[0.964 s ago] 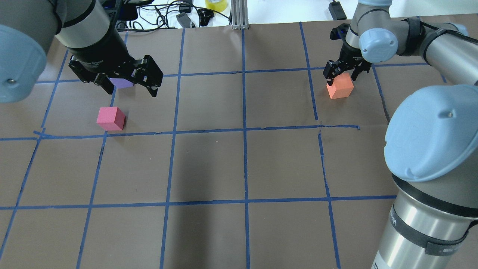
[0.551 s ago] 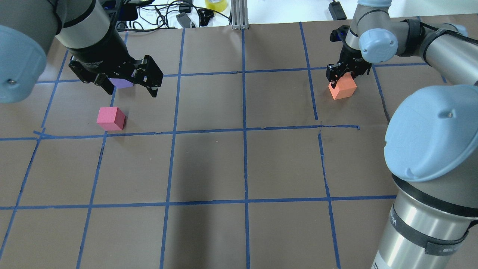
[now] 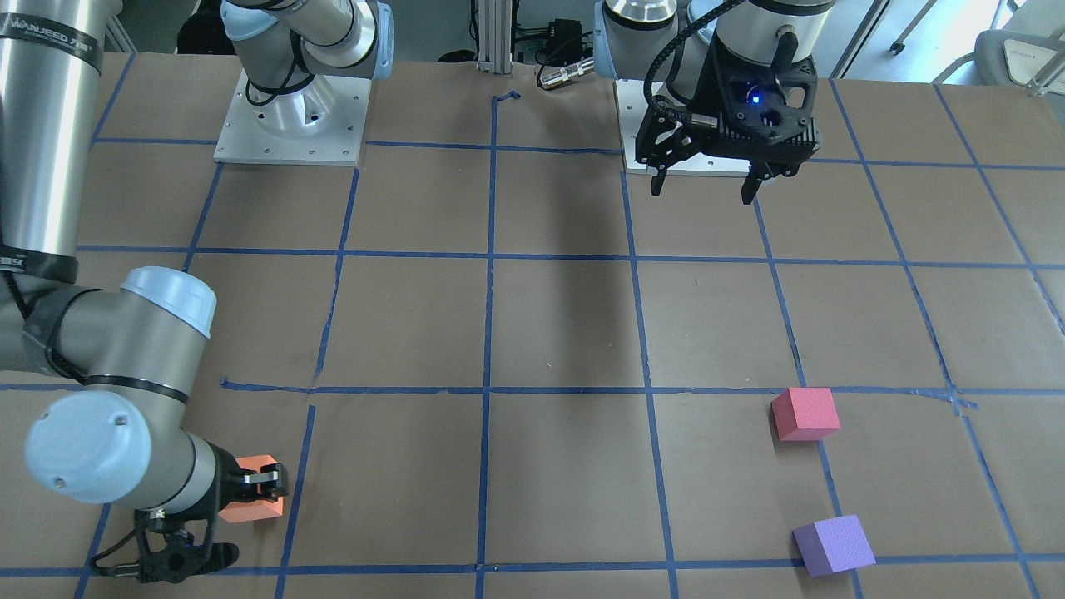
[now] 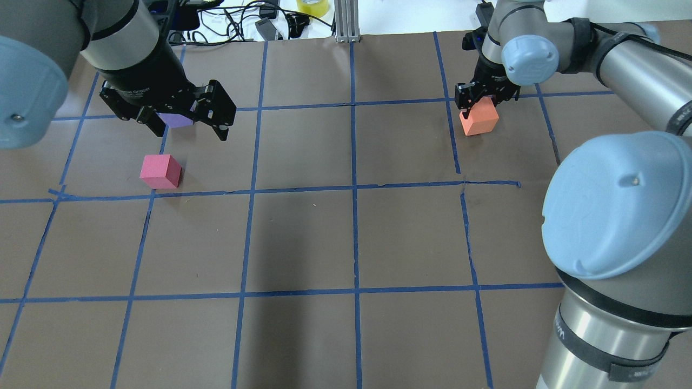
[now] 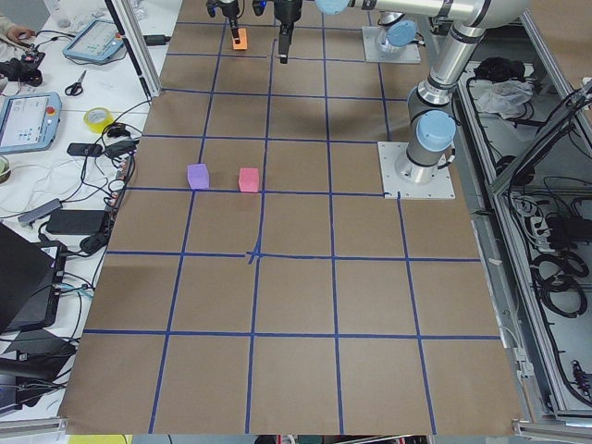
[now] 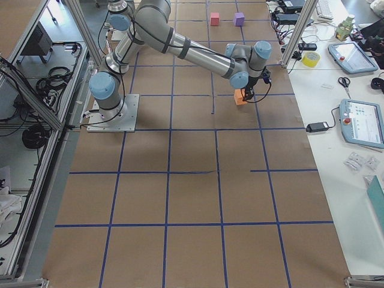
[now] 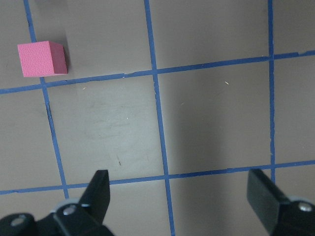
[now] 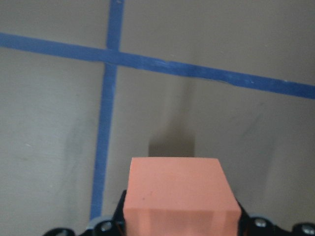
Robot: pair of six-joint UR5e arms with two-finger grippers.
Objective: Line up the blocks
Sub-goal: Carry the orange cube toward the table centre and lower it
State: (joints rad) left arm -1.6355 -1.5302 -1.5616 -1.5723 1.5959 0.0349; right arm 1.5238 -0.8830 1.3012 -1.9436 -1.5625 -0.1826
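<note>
Right gripper [image 4: 480, 104] — clamped on orange block [image 4: 479, 121], carried inward since a second ago | Left gripper [image 4: 190, 129] — spread wide, empty, unmoved | Ahead of it — pinkish red block [image 3: 804, 413], purple block [image 3: 833, 545], near each other | Likely start of transport toward that pair

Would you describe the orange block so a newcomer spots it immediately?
On the brown table with blue tape lines, follow the right arm to its end. The right gripper is shut on the orange block, the only one held; the pinkish red block and purple block lie free opposite.
</note>
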